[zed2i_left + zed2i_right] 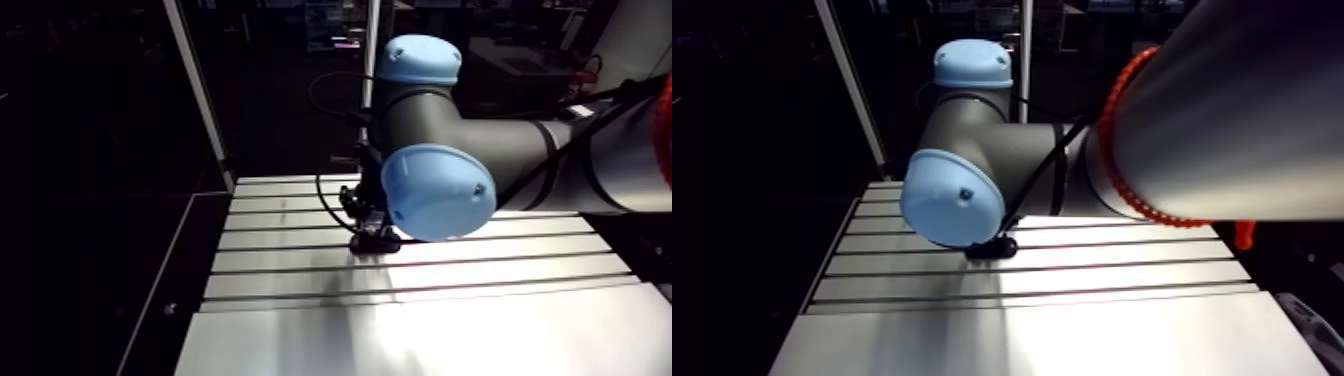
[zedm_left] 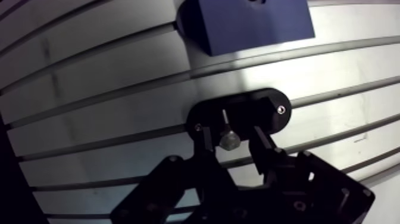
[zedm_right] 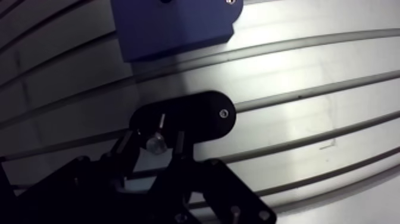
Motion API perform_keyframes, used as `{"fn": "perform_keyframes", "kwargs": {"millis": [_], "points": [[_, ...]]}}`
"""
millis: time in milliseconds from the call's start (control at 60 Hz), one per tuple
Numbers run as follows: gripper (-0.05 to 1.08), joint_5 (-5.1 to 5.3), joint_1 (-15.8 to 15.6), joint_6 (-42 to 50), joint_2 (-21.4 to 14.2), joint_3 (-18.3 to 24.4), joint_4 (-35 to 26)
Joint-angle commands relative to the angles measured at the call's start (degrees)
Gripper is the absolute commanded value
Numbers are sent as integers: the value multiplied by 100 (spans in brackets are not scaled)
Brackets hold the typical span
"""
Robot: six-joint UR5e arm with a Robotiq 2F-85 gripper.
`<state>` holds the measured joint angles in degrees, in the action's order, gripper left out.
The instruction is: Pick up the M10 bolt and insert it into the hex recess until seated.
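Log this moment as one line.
phase: pre-grasp | jaws: open, astride bolt | bolt: on black holder | blue block: ahead

You see a counter [image 2: 89, 89] of bare aluminium with a brushed, satin finish. Its flat bands throw back a soft white glare, while the slots between them stay dull and dark. The oval plate [image 2: 268, 116] lying on it is matt black and smooth, and it looks like plastic. It carries two small bright metal screws [image 2: 281, 108]. The bolt [image 2: 228, 140] is bare silvery metal with a shiny head. The block [image 2: 250, 27] is deep blue, smooth and matt, plastic by its look. Your hand [image 2: 229, 132] is matt black. The joint cap [image 1: 437, 192] is glossy light-blue plastic, and the arm link [image 1: 520, 150] is smooth grey with a low sheen.
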<state>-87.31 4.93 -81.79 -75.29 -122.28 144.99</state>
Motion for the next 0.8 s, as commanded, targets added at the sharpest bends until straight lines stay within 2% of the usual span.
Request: {"fn": "perform_keyframes", "kwargs": {"millis": [17,800], "points": [[57,0,0,1,2,-3,0],[66,9,-9,1,11,-3,0]]}}
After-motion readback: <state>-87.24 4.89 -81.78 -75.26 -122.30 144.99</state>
